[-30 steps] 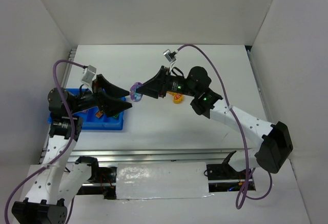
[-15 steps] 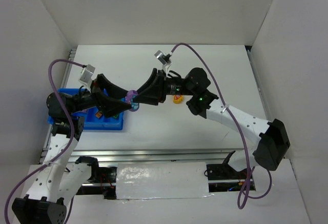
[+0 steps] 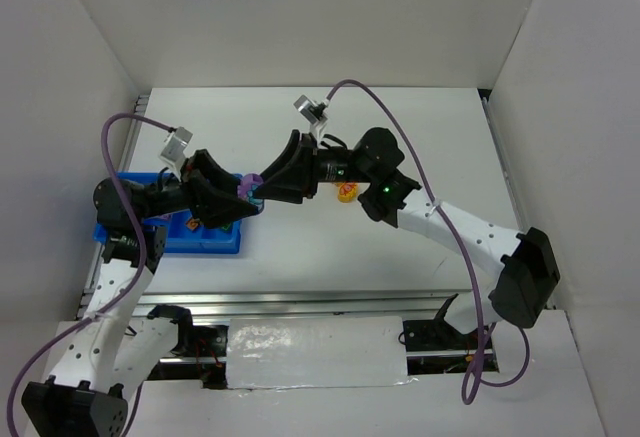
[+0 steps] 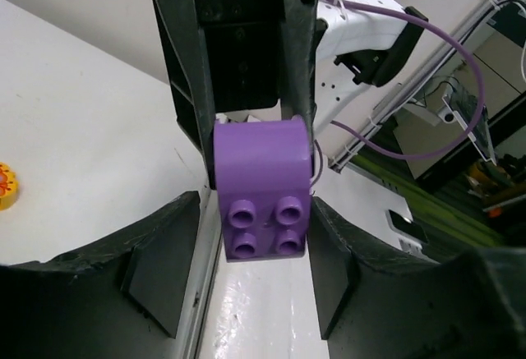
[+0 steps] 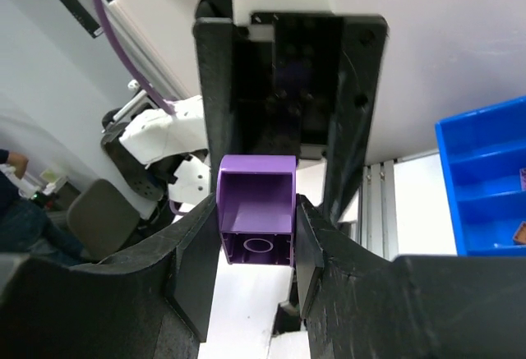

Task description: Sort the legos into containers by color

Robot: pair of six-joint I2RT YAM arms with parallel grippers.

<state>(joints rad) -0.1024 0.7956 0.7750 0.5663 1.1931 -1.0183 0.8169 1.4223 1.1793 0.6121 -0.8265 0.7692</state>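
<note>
The right end effector [image 5: 256, 211] is clamped on a purple lego [image 5: 256, 203]. Its pads press both flanks, and the brick's hollow underside faces its wrist camera. The lego is held above the bench [image 3: 330, 247], and it also sits between the fingers of the left end effector [image 4: 255, 211]. Those fingers stand apart, with a slim gap showing beside one finger [image 4: 160, 273], and the studs face that wrist. The blue tray [image 3: 215, 242] lies below and behind the left end effector. A yellow-and-orange lego [image 3: 346, 193] rests on the bench just beside the right end effector's wrist.
</note>
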